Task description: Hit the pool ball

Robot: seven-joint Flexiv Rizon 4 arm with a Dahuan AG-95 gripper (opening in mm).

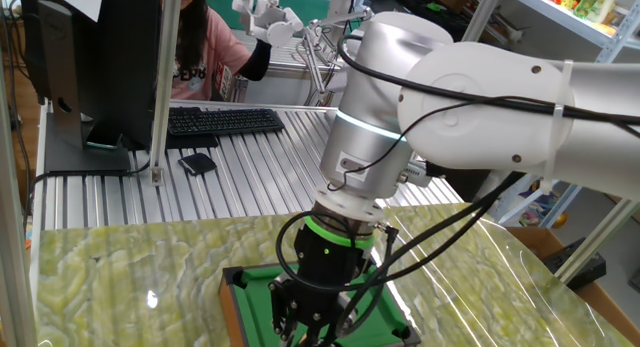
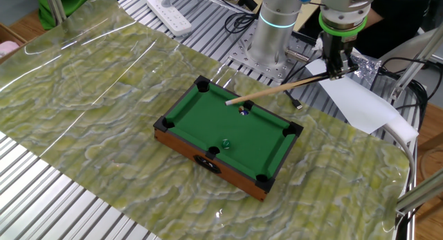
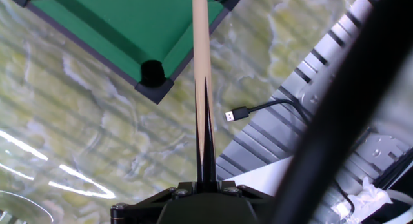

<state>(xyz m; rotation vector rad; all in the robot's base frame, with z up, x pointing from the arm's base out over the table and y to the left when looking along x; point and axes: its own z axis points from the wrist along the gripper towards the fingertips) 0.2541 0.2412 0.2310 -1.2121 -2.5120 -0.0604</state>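
Note:
The mini green pool table [image 2: 201, 122] sits on the marbled mat. The pool ball [image 2: 243, 110], tiny and dark with a whitish spot, lies near the table's far rail beside a side pocket. My gripper [image 2: 337, 70] hangs beyond the table's far right corner, shut on the butt of the long wooden cue stick [image 2: 280, 89]. The stick slants down over the rail, and its tip shows just left of the ball. In the hand view the cue stick [image 3: 201, 69] runs straight up from my gripper [image 3: 205, 185] over the table [image 3: 122, 30]. In one fixed view my gripper [image 1: 310, 325] is above the table [image 1: 262, 297].
A small green ball [image 2: 225, 141] lies on the felt near the front rail. A USB cable [image 3: 240, 112] and white paper [image 2: 360, 105] lie behind the table. A power strip [image 2: 169, 5], a keyboard [image 1: 220, 120] and a seated person [image 1: 200, 47] are farther off.

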